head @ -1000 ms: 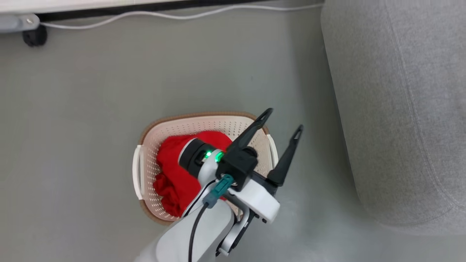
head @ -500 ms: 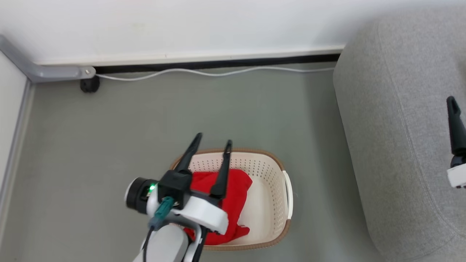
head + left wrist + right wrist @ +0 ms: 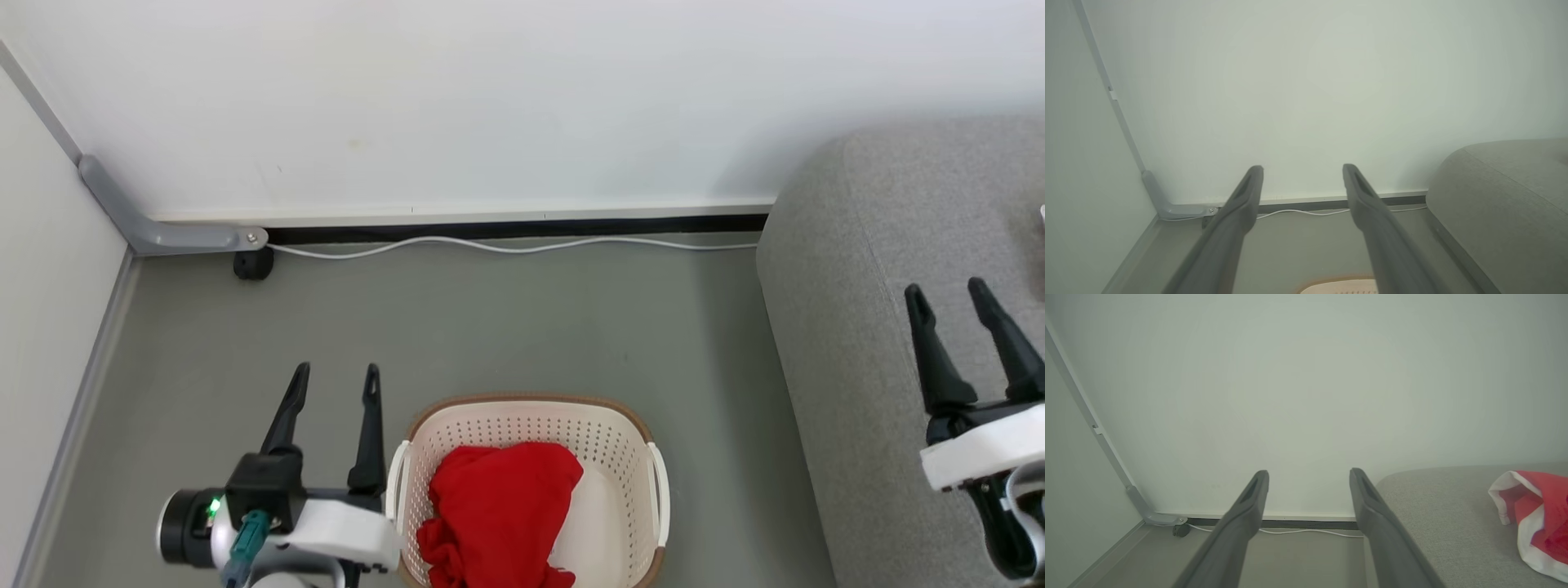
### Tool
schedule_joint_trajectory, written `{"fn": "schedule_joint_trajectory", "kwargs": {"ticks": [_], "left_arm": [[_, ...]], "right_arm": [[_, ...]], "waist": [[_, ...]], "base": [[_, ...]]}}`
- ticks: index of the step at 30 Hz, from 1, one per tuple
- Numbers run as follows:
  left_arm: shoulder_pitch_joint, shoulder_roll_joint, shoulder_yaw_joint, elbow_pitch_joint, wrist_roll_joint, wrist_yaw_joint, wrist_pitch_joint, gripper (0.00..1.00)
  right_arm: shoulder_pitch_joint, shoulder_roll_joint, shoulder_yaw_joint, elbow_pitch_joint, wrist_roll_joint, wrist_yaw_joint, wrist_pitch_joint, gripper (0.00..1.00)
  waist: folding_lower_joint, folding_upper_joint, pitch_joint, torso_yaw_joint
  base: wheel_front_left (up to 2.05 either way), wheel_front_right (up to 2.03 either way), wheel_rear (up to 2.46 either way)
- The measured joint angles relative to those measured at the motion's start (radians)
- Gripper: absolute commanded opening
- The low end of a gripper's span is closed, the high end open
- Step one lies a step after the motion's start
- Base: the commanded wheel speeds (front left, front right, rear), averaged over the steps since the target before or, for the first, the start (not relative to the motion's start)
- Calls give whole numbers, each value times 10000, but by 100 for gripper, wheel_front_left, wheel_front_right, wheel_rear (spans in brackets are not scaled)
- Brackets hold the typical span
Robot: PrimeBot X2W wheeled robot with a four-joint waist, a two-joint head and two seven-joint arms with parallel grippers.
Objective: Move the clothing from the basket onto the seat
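A plain red garment [image 3: 498, 510] lies bunched in the cream perforated basket [image 3: 612, 445] on the floor at the bottom middle of the head view. My left gripper [image 3: 336, 380] stands open just left of the basket, nothing between its fingers. On the right, my right gripper [image 3: 947, 296] is open and empty above the grey sofa seat [image 3: 849, 327]. In the right wrist view a red jersey with white trim [image 3: 1535, 522] lies on the seat [image 3: 1433, 522] to the right of that gripper [image 3: 1308, 475]. The left wrist view shows the left gripper [image 3: 1302, 169] open and a sliver of the basket rim [image 3: 1339, 285].
A white wall with a dark baseboard runs across the back, and a white cable [image 3: 506, 245] lies along it. A grey bracket and a black caster [image 3: 251, 263] sit in the left corner. Grey floor stretches between basket, wall and sofa.
The head camera has tilted up, so wall and sofa now show more. My left gripper has swung from over the basket to its left side, still open. The right gripper has come into view.
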Motion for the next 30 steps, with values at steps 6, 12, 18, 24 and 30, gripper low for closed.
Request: {"fn": "schedule_joint_trajectory", "kwargs": {"ticks": [6, 12, 18, 24, 30], "left_arm": [[639, 13, 533, -90, 280, -284, 0, 100], [1328, 13, 989, -130, 502, -236, 0, 100], [1748, 6, 1198, -313, 472, -96, 0, 100], [1950, 8, 1112, -397, 276, 134, 0, 100], [1955, 6, 826, -468, 115, 303, 0, 100]], "right_arm": [[541, 309, 17, -244, -278, 0, 0, 100], [1080, 593, -4, -351, -382, 0, 0, 100], [1430, 828, -205, -372, -458, 0, 0, 100], [1522, 880, -219, -351, -663, 0, 0, 100], [1519, 882, -226, -349, -663, 0, 0, 100]], "waist": [[0, 0, -304, 3], [0, 0, -567, -55], [0, 0, -678, -73], [0, 0, -675, -112], [0, 0, -632, -164]], "base": [[0, 0, 0], [0, 0, 0], [0, 0, 0], [0, 0, 0], [0, 0, 0]]}}
